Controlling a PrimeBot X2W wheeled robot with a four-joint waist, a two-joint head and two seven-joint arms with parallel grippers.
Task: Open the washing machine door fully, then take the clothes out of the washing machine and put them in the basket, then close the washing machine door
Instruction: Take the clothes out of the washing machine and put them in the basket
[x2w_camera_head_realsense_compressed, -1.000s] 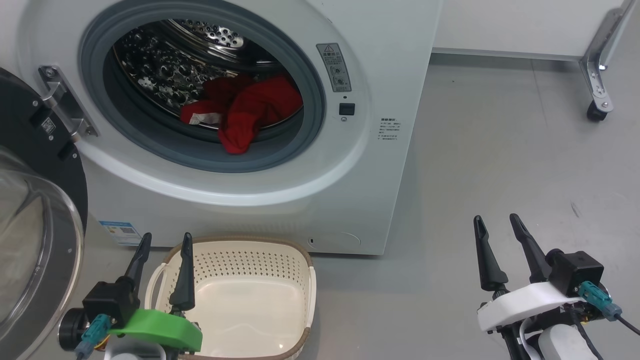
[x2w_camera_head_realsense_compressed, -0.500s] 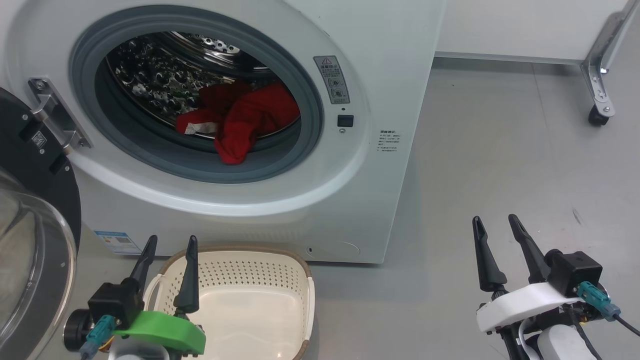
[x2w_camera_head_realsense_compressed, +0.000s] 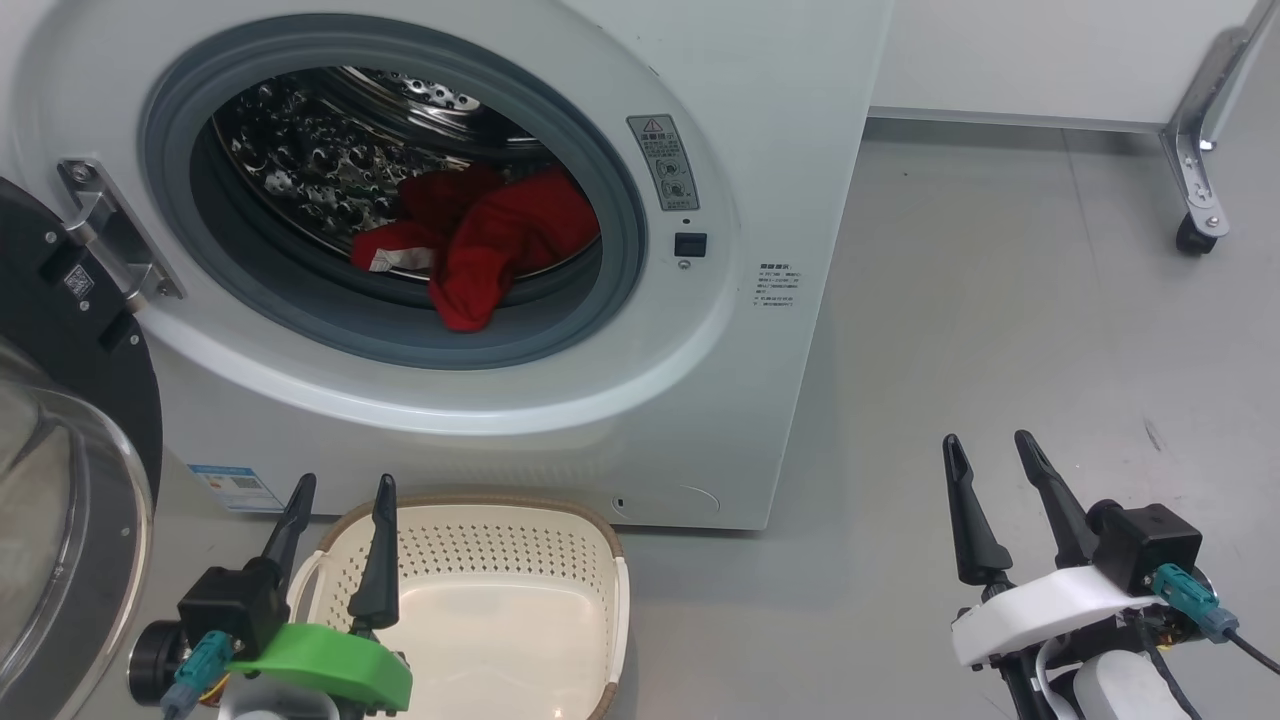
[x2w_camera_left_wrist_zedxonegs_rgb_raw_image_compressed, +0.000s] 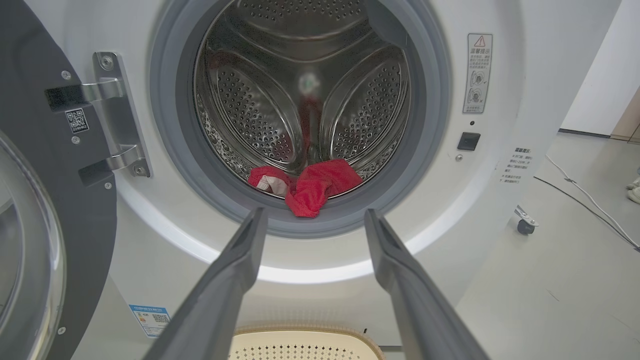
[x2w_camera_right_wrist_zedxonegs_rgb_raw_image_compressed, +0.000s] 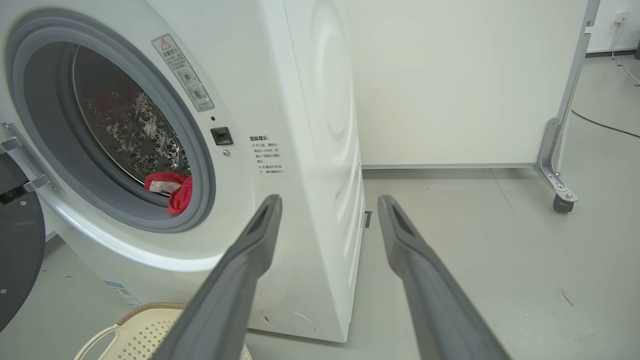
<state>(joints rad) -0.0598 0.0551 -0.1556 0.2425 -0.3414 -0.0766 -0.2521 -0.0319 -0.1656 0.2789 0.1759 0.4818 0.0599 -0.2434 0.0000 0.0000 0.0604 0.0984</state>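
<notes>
The white washing machine (x2w_camera_head_realsense_compressed: 780, 130) stands with its door (x2w_camera_head_realsense_compressed: 70, 420) swung wide to the left on its hinge. Red clothes (x2w_camera_head_realsense_compressed: 480, 245) lie at the drum's front lip, one end drooping over the grey seal; they also appear as clothes (x2w_camera_left_wrist_zedxonegs_rgb_raw_image_compressed: 312, 187) and clothes (x2w_camera_right_wrist_zedxonegs_rgb_raw_image_compressed: 172, 192). An empty cream basket (x2w_camera_head_realsense_compressed: 615, 600) sits on the floor below the opening. My left gripper (x2w_camera_head_realsense_compressed: 340, 485) hovers open over the basket's left rim, well below the clothes, nothing between its fingers. My right gripper (x2w_camera_head_realsense_compressed: 985, 445) is open too, over bare floor to the machine's right.
A white partition panel on a metal foot with a caster (x2w_camera_head_realsense_compressed: 1195, 235) stands behind the machine at the right. Grey floor (x2w_camera_head_realsense_compressed: 1000, 320) spreads right of the machine. A cable (x2w_camera_left_wrist_zedxonegs_rgb_raw_image_compressed: 585, 195) trails across the floor in the left wrist view.
The whole head picture has shifted down and a little left, so the camera moved. Both grippers stay open and keep their places; the clothes lie as before.
</notes>
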